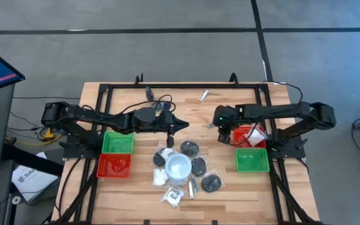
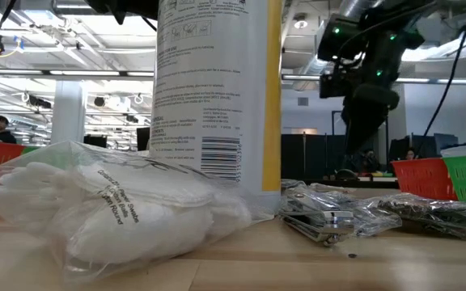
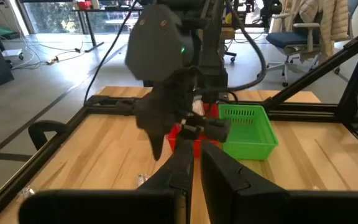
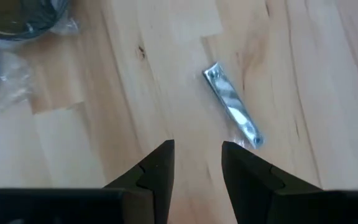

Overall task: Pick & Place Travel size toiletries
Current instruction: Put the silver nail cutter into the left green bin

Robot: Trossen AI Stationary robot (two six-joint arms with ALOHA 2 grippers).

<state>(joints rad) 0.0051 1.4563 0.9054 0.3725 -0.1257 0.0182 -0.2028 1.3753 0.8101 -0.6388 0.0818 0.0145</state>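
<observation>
Travel-size toiletries: my right claw lines up on one loose piece.

A thin silvery metal stick [image 4: 232, 106] lies flat on the bare wooden table [image 1: 230, 187], just beyond my right gripper [image 4: 197, 152], whose fingers stand parted with nothing between them. I judge this the reach before a pick: I must centre over the stick, turn to straddle its narrow width, drop and clench. A black round disc in clear wrap [image 4: 17, 15] lies near but clear of the path. The main heap of wrapped discs [image 1: 199, 165] around the white round cup [image 1: 179, 167] lies nearer, to the left. The red mesh tray [image 1: 250, 136] and green mesh tray [image 1: 252, 160] sit to my right. My left gripper [image 1: 185, 125] hangs clenched and empty over mid-table.
</observation>
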